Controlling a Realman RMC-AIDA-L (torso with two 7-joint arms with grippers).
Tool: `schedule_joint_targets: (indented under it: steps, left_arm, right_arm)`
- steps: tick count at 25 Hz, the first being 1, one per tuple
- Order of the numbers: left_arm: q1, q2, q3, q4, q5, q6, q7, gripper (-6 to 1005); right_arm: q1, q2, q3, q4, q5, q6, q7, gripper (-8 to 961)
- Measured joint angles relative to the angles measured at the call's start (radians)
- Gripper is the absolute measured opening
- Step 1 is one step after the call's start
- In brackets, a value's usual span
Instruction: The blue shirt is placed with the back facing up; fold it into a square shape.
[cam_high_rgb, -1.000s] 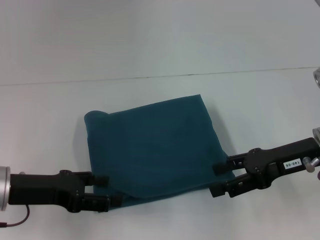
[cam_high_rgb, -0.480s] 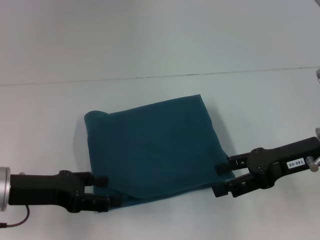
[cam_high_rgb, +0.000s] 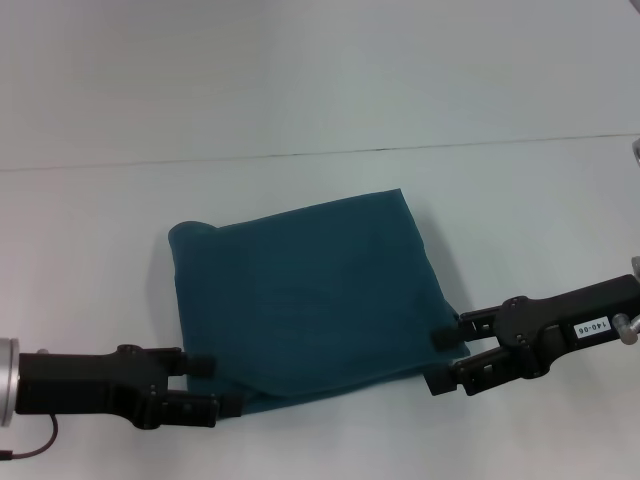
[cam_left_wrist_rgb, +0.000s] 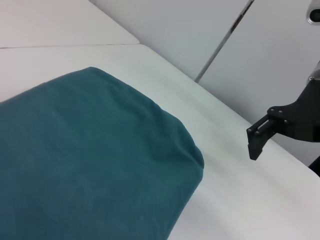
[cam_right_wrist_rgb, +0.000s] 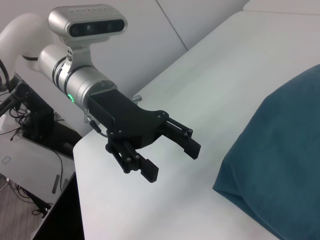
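Head view, shirt: the blue shirt (cam_high_rgb: 305, 300) lies flat in the middle of the frame, folded into a near-square block on the white table (cam_high_rgb: 320, 90).
Risk, snag: I think a finger could catch the cloth as an arm moves and drag the fold open, because both grippers sit right at the shirt's near corners.
Risk, loose edge: the upper left corner has a small rolled lump, and a bump could make it flop out and spoil the square.
Shirt look: dark teal-blue, plain, soft, with thick rounded edges; no letters show.
Left gripper (cam_high_rgb: 212, 385): lower left of the frame, at the shirt's near left corner, fingers apart, holding nothing.
Right gripper (cam_high_rgb: 440, 360): lower right, at the near right corner, fingers apart, holding nothing.
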Motion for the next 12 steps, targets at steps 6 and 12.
schedule_joint_targets:
  steps: [6,12]
  left_arm:
    - [0.000,0.000,0.002,0.000,0.000,-0.002,0.000,845]
    - [0.000,0.000,0.002,0.000,0.000,-0.003,0.000,845]
  right_arm:
    - [0.000,0.000,0.000,0.000,0.000,0.000,0.000,924]
    - [0.000,0.000,0.000,0.000,0.004,0.002,0.000,924]
